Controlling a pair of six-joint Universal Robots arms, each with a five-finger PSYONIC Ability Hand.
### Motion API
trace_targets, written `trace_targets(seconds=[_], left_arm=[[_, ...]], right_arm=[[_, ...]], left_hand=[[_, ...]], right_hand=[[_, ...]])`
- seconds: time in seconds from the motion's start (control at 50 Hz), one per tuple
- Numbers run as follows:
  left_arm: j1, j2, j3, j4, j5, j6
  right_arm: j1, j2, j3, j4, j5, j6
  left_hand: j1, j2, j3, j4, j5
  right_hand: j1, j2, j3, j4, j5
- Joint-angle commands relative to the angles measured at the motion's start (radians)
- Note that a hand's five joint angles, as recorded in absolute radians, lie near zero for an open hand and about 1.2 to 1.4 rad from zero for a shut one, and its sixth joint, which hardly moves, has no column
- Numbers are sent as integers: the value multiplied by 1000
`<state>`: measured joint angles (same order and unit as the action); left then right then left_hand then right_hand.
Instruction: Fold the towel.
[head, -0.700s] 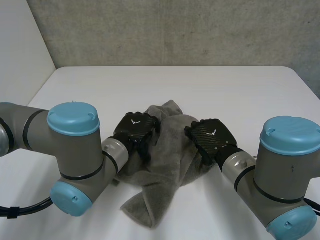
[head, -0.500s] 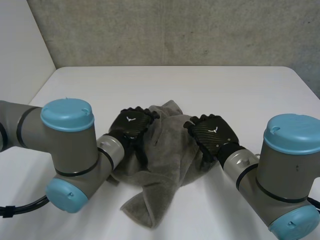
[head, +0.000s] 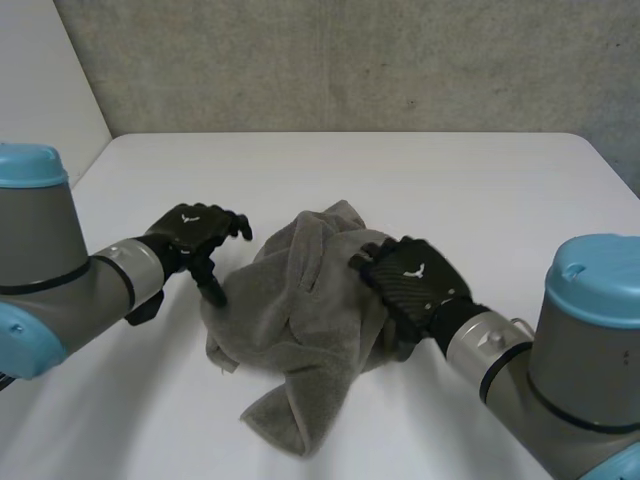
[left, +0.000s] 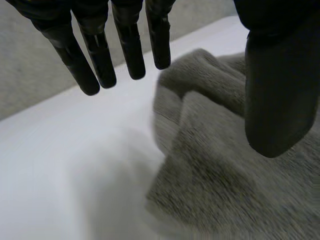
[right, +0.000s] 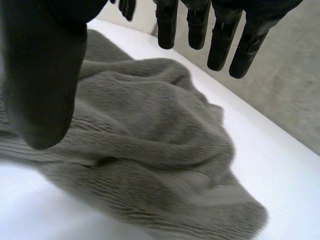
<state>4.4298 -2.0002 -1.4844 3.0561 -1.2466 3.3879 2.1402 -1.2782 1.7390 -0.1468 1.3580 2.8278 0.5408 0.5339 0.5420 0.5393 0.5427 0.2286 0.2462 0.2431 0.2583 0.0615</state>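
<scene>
Left robot hand (head: 192, 232) first: it's released, fingers (left: 127, 45) straight and loose with nothing in them. Its thumb hangs over the edge of the towel (head: 300, 320) closest to it. We can't tell if the thumb actually touches the cloth. The right robot hand (head: 408, 280) is released too, palm over the far side of the same towel, nothing pinched.

The towel is a crumpled heap on the counter (head: 400, 170), between the two hands and partly under the right one.

Our take: no fold will come out clean from a heap like that, so we'd spread it flat first. Each hand should hunt for a real corner or hem, pinch one layer only, then pull apart from the other. We'd avoid grabbing the middle bump, since that just bunches it more.

The head view gives us the whole outline, including a tail of cloth trailing back toward the robot. The left wrist view adds a flap doubled over under the thumb. The right wrist view shows a ribbed band by its thumb, and bare counter past its fingertips.
</scene>
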Motion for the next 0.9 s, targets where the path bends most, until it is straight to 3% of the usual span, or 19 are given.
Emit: trace_targets(seconds=[0.02,0.24,0.38,0.54,0.6,0.62,0.64,0.68,0.7,0.72,0.76,0.9], left_arm=[[83,8,-57,-57,56,59],[108,1,-146,6,52,108],[85,-18,-148,67,49,100],[30,-61,-134,121,42,102],[20,-78,-128,125,42,102],[20,-78,-128,125,42,102],[14,-84,-120,125,42,100],[2,-94,-111,125,41,99],[-15,-104,-102,125,41,94],[-15,-104,-102,125,41,94],[-44,-123,-82,132,32,82],[-89,-149,-37,153,-69,73]], right_arm=[[93,6,7,50,-56,-5],[170,58,19,41,-140,-111],[175,138,17,18,-126,-199],[175,161,14,-22,-99,-220],[173,161,11,-51,-69,-220],[170,160,11,-68,-51,-219],[170,160,11,-68,-51,-219],[158,146,10,-109,-7,-211],[158,146,10,-109,-7,-211],[156,138,8,-131,15,-208],[155,122,5,-142,33,-206],[147,36,-21,-135,55,-205]], left_hand=[[95,102,94,97,-81],[57,64,56,59,-119],[51,58,50,53,-125],[60,67,59,62,-116],[121,128,120,123,-55],[122,129,121,123,-55],[224,231,222,225,47],[304,311,303,305,128],[409,415,407,410,232],[410,417,408,411,233],[530,537,529,531,353],[609,616,608,610,433]], right_hand=[[-54,-72,-69,-84,-62],[9,-9,-5,-21,2],[21,3,6,-9,13],[200,182,185,170,192],[391,373,376,361,383],[559,542,545,530,552],[561,543,546,531,554],[979,961,964,949,971],[981,963,966,951,973],[1166,1148,1151,1136,1158],[1168,1150,1153,1138,1160],[1168,1150,1153,1138,1160]])
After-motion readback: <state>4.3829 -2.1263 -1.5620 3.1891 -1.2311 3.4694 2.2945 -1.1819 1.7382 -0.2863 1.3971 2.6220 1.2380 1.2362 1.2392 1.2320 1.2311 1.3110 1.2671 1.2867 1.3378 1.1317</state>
